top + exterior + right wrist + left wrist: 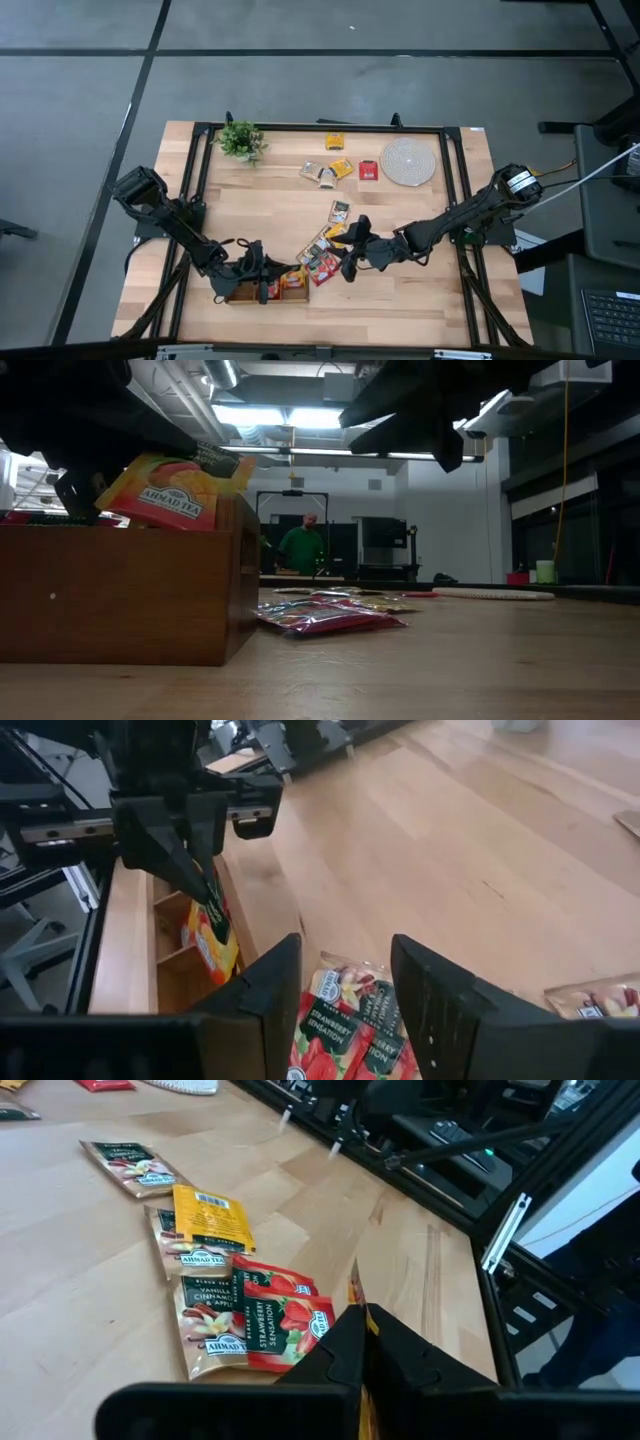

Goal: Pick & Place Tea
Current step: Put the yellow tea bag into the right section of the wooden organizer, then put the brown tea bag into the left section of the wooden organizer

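two arms: seen from above, both reach over a pale wooden table (420,300) with a black frame.
high view, left gripper (268,285): over the long wooden tray (240,295) at the near edge; its compartments show yellow and red sachets.
high view, right gripper (352,262): above the loose cluster of sachets (322,262) just beside the tray's end.
high view, far side: more flat square sachets (328,170), a round pale woven mat (408,161) and a small green plant (240,140).
low view, tray: the boxy dark-brown wall (120,595) stands at left; a yellow-orange mango sachet (170,490), glossy paper, sits tilted at its top edge under the dark arm.
low view, table: red and mixed sachets (325,618) lie flat beside the tray, apart from it; a person in a green top (300,545) stands in the room behind.
left wrist view, jaws: the dark fingers (345,1355) are clenched on the thin edge of the yellow-orange sachet (356,1292).
left wrist view, beyond: a red strawberry sachet (280,1320), a vanilla one (208,1315) and an orange one (212,1218) lie overlapping.
right wrist view, jaws: the right fingers (440,995) stand apart, grasping nothing, over the red strawberry sachet (325,1030).
right wrist view, tray: the left gripper (205,890) holds the yellow-orange sachet (212,935) upright in a compartment of the tray (125,950).
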